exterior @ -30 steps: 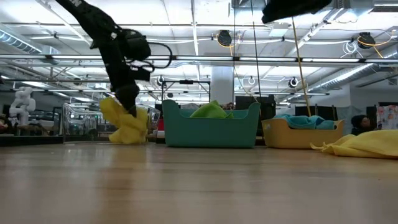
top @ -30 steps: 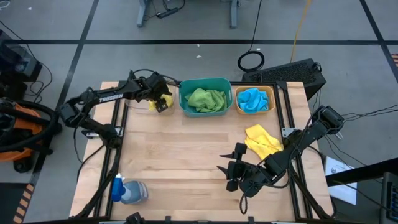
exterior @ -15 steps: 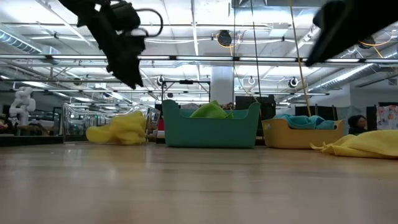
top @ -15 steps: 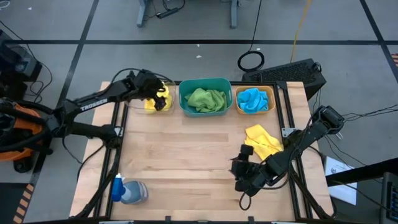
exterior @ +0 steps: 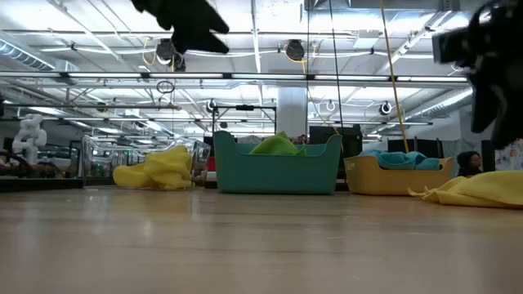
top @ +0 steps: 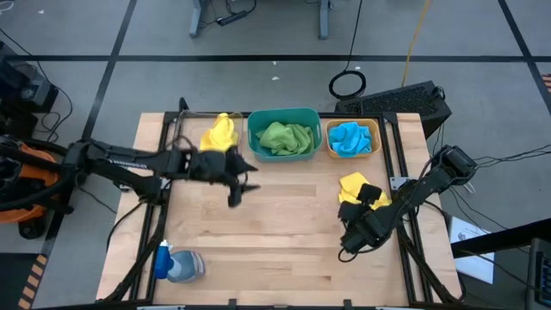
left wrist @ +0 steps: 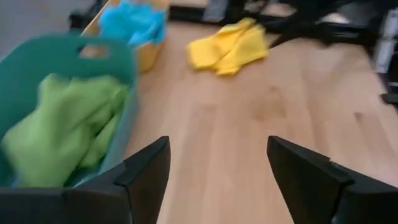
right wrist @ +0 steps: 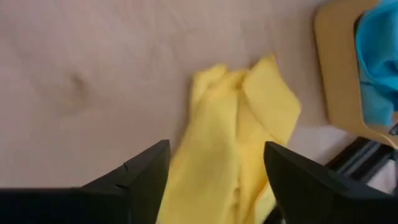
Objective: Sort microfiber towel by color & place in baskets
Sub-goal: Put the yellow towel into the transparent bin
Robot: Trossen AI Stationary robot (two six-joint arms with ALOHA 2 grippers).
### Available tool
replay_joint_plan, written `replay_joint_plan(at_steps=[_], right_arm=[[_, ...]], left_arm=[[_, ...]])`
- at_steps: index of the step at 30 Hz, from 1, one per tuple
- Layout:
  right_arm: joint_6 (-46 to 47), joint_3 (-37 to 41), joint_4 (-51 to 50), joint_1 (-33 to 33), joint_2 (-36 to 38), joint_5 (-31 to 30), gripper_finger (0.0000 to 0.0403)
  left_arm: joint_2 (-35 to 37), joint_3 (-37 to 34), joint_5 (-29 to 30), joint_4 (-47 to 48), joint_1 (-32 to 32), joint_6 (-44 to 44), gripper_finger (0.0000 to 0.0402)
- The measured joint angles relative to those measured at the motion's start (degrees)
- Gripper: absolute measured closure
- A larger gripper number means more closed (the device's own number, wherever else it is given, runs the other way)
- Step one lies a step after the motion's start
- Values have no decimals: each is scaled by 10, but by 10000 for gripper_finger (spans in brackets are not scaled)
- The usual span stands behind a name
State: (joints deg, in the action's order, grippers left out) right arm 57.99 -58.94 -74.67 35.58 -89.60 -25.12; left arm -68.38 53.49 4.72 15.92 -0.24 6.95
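A yellow towel (top: 219, 134) lies bunched in the clear basket (exterior: 98, 162) at the table's far left. Beside it the teal basket (top: 256, 138) holds a green towel (top: 284, 136), and the orange basket (top: 374, 138) holds a blue towel (top: 349, 138). A second yellow towel (top: 355, 185) lies flat on the table near the right edge. My left gripper (top: 243, 182) hovers open above the table, in front of the clear and teal baskets. My right gripper (right wrist: 216, 152) is open above the second yellow towel (right wrist: 230, 130), its fingers on either side of it, clear of the cloth.
A spray bottle (top: 176, 265) lies at the table's near left corner. Bare wood (top: 284, 224) spans the middle of the table between the two arms. The black frame rails (top: 398, 164) run along the right edge next to the orange basket.
My left gripper let go of the yellow towel, which dropped and now lies bunched in the clear basket. It then rose and pulled back toward the table's middle. My right gripper travelled toward the right and far side, arriving above the yellow towel on the table.
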Motion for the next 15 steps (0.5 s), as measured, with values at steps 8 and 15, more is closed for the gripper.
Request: replay_joint_plan(at_steps=[8,15], right_arm=[[-29,98,50,-54,0,46,95],[-49,163,110,-112,0,57,90]], left_arm=[[-52,0,131,-80,-138,-17,135],[-99,0,151,-119,-164,-17,135]])
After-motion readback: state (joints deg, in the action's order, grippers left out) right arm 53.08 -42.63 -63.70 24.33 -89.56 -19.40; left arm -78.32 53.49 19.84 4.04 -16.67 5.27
